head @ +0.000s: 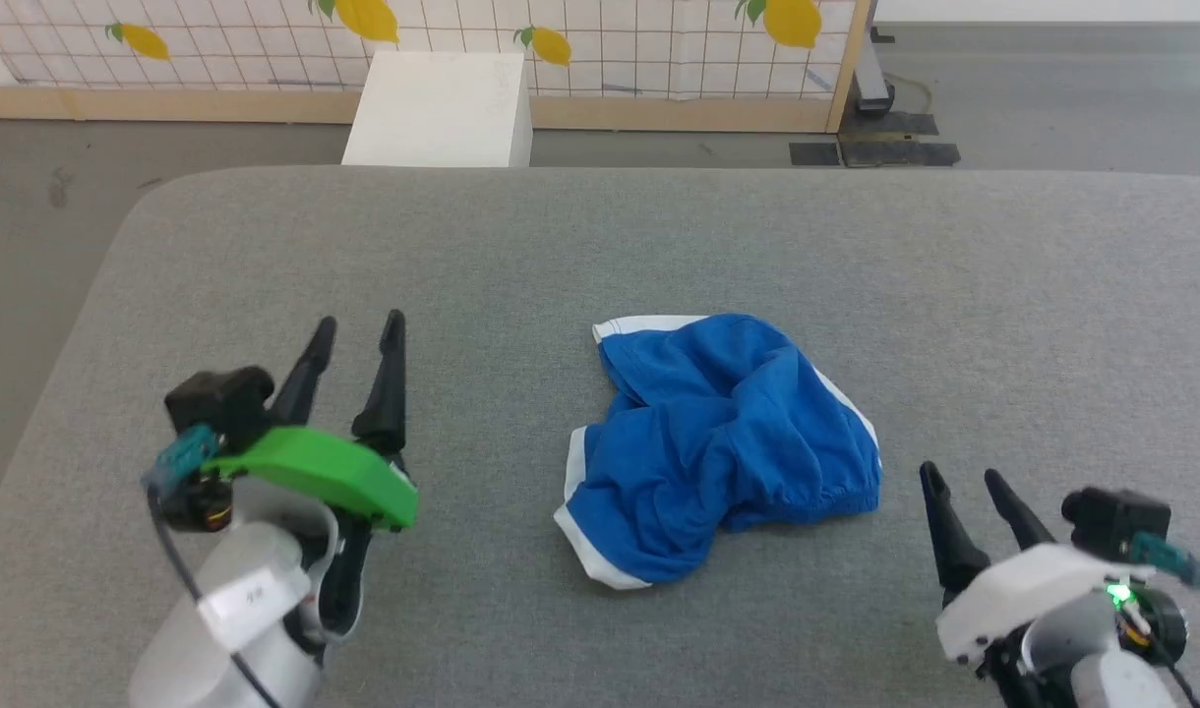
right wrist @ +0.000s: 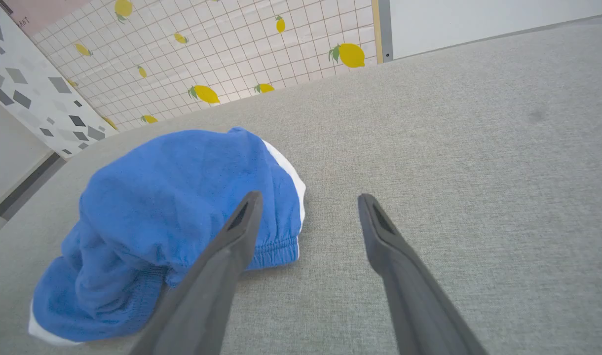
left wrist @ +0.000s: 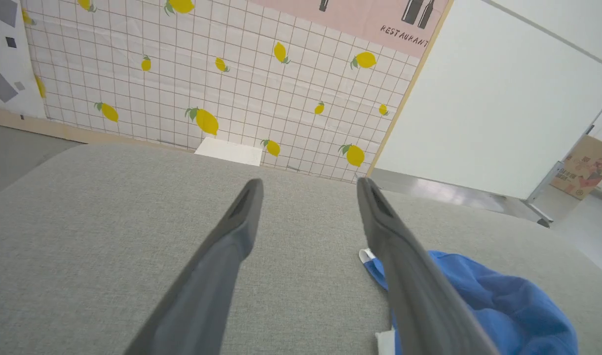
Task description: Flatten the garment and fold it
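The garment [head: 718, 447], bright blue shorts with white edge trim, lies crumpled in a heap in the middle of the grey padded table [head: 600, 246]. Its gathered waistband faces the near right. My left gripper [head: 361, 328] hovers open to the left of the heap, well apart from it, nothing between its fingers. My right gripper [head: 962, 475] stands open just off the heap's near right corner, empty as well. The left wrist view has the garment [left wrist: 498, 301] at the lower right behind one finger. In the right wrist view the garment [right wrist: 172, 217] lies to the left of my open gripper [right wrist: 308, 197].
A white box [head: 441, 108] stands on the floor beyond the table's far edge. Behind it runs a lemon-patterned partition [head: 600, 49] with a wooden base. Bare grey table surface spreads all around the heap.
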Robot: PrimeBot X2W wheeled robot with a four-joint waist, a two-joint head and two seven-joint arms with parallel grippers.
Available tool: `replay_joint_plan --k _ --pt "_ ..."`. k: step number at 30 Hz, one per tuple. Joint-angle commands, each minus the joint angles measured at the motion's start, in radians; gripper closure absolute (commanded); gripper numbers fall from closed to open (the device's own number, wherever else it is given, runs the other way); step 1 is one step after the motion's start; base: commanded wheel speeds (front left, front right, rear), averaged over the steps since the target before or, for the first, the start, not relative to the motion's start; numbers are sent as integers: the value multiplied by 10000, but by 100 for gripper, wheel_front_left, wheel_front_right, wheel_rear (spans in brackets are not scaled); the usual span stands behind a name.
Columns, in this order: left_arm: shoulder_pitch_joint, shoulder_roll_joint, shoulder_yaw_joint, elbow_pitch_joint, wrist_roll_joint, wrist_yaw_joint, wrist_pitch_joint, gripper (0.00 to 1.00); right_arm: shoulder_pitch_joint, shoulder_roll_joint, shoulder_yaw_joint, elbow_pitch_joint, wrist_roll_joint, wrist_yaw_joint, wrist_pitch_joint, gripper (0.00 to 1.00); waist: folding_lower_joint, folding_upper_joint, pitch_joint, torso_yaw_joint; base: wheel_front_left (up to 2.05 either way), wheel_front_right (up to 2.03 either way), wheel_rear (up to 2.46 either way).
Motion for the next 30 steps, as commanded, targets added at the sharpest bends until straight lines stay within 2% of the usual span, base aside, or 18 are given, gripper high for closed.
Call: replay_joint_plan --k 1,4,12,20,26,27,28,29,30 --pt "483 -91 416 -588 662 119 -70 0 -333 5 -127 -4 -200 -13 350 0 1 0 88 24 0 0 0" --pt "2230 -814 1824 -2225 2546 53 -75 0 -1099 5 -316 -94 -1146 -13 2254 0 1 0 386 136 0 0 0" --pt "3120 -1851 3051 -2814 3471 -563 -76 0 -1755 5 -63 -4 -2461 -13 4946 0 1 0 842 602 0 0 0" --pt "3054 -2404 3562 -2625 3903 -1213 -77 0 -1722 5 -239 98 -2963 -13 5566 0 1 0 1266 1076 0 0 0" --pt "2938 -2588 3738 -2493 4074 -1465 -77 0 -1656 5 -335 427 -2802 -13 5783 1 1 0 1373 1207 0 0 0" --pt "2935 -2604 3771 -2469 4085 -1488 -77 0 -1662 5 -361 486 -2722 -13 5844 62 1 0 1373 1206 0 0 0" --pt "2931 -2621 3811 -2437 4101 -1514 -77 0 -1675 5 -388 511 -2693 -13 5847 88 1 0 1363 1193 0 0 0" --pt "2927 -2632 3841 -2418 4124 -1532 -77 0 -1685 5 -394 514 -2667 -13 5828 100 1 0 1350 1176 0 0 0" --pt "2930 -2644 3881 -2390 4138 -1554 -77 0 -1701 5 -387 517 -2601 -13 5811 100 1 0 1326 1145 0 0 0"
